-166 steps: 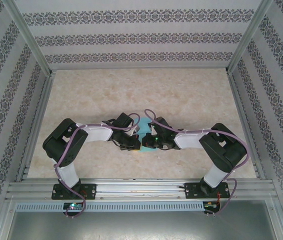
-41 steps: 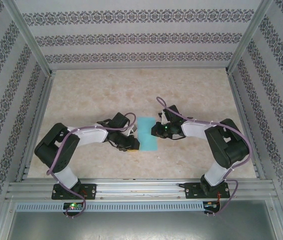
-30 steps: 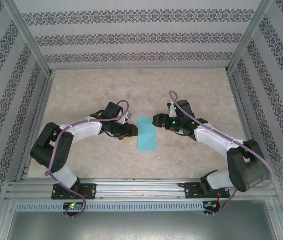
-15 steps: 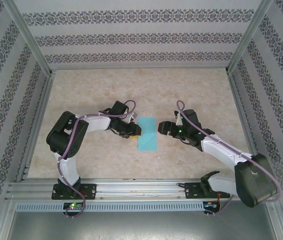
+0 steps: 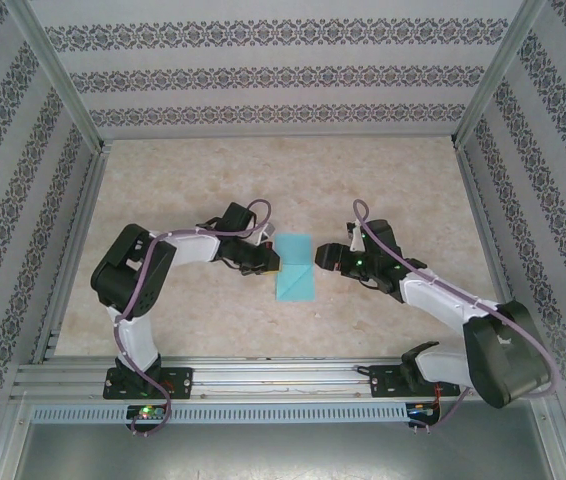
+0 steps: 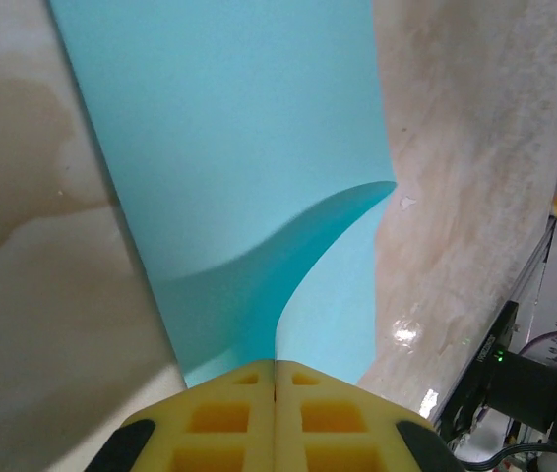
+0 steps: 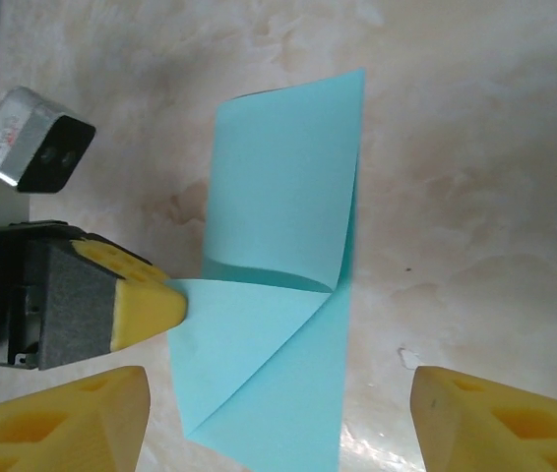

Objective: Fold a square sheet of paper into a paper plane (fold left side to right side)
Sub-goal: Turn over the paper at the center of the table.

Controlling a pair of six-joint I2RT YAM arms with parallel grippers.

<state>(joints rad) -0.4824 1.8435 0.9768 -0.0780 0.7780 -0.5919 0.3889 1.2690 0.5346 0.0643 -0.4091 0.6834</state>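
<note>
The square sheet of paper (image 5: 295, 275) lies mid-table, light turquoise, folded into a narrow upright rectangle with one diagonal flap turned in at its near end. It does not have the shape of a paper plane. My left gripper (image 5: 274, 263) sits at the paper's left edge. In the left wrist view its yellow fingers (image 6: 229, 418) are pressed together on the raised edge of that flap (image 6: 338, 285). The right wrist view shows the same pinch at the flap's corner (image 7: 185, 295). My right gripper (image 7: 280, 398) hovers at the sheet's right side, open and holding nothing.
The beige marbled table (image 5: 263, 180) is boxed in by patterned walls on three sides. An aluminium rail (image 5: 283, 375) carrying both arm bases runs along the near edge. The left wrist's grey camera block (image 7: 32, 152) sits close to the paper's left side.
The left gripper's fingers have shut on the flap's edge and the flap has lifted a little. Over the last second the right arm rose and kept moving beside the paper.
</note>
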